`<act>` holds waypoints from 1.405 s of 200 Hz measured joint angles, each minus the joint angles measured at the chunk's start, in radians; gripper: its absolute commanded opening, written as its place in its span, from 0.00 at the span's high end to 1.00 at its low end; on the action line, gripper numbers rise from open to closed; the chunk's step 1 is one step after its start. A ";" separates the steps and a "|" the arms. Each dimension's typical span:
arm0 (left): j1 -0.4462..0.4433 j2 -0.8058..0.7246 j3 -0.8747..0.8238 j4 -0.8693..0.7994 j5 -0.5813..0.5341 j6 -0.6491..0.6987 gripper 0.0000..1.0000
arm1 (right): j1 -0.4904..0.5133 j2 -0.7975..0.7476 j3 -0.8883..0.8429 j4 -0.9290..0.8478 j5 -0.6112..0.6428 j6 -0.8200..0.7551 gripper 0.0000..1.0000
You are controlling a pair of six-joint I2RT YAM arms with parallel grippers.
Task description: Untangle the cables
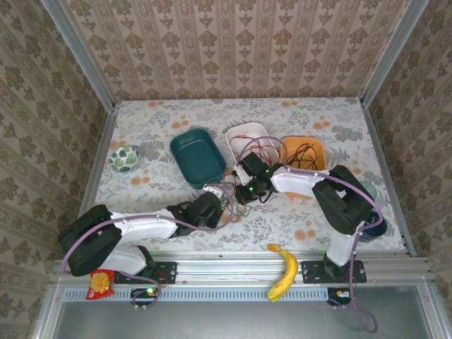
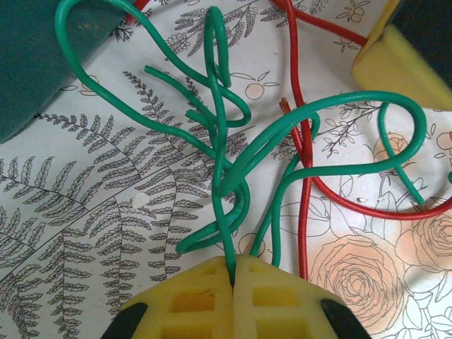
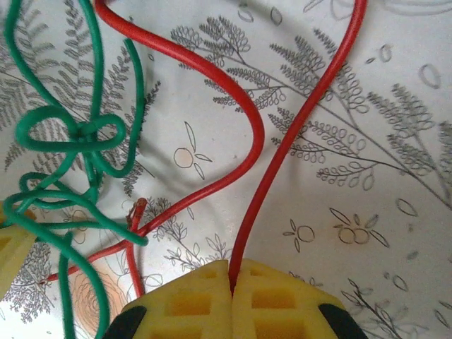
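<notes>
Just to the right of the teal tray, by its front corner, the cables lie in a loose knot on the flowery counter. Both arms reach in to that spot and meet there.

The left hand is shut tight. Its yellow pads press together on the green cable, which comes straight up out of the pinch. From there the green cable twists round itself in lots of loops (a real muddle) and one big loop bends over the edge of the teal tray. A red cable runs down beside the green one and crosses it.

The right hand is shut too. It pinches the red cable between its pads, and the cable climbs away from the pinch in a long line. Another bend of red curls beside it.

A white dish sits just right of the teal tray, with thin red loops over it. An orange dish is further right of the tray and holds a black cable. A small green bowl sits to the left of the tray. A banana lies well in front of the tray, on the metal rail.
</notes>
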 measured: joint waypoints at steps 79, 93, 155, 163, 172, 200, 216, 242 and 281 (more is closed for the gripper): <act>0.000 0.055 0.000 0.055 -0.008 -0.021 1.00 | -0.062 -0.509 -0.055 0.017 0.126 -0.003 0.99; 0.000 0.066 0.000 0.071 -0.008 -0.021 1.00 | -0.079 -0.561 -0.055 0.021 0.146 -0.006 0.99; 0.000 0.092 0.000 0.089 -0.015 -0.027 1.00 | -0.108 -0.690 -0.026 0.023 0.227 -0.017 0.99; 0.000 0.092 0.000 0.089 -0.016 -0.029 1.00 | -0.111 -0.700 -0.016 0.023 0.232 -0.021 0.99; 0.000 0.092 0.000 0.090 -0.016 -0.032 1.00 | -0.115 -0.706 -0.005 0.024 0.235 -0.027 0.99; -0.005 0.092 0.000 0.089 -0.023 -0.036 1.00 | -0.135 -0.697 0.025 0.049 0.244 -0.041 0.99; -0.010 0.093 0.000 0.089 -0.030 -0.036 1.00 | -0.156 -0.664 0.045 0.076 0.245 -0.048 0.98; -0.015 0.093 0.000 0.088 -0.039 -0.035 1.00 | -0.207 -0.560 0.069 0.132 0.240 -0.049 0.98; -0.018 0.087 0.003 0.077 -0.041 -0.035 1.00 | -0.254 -0.307 0.110 0.198 0.221 -0.044 0.97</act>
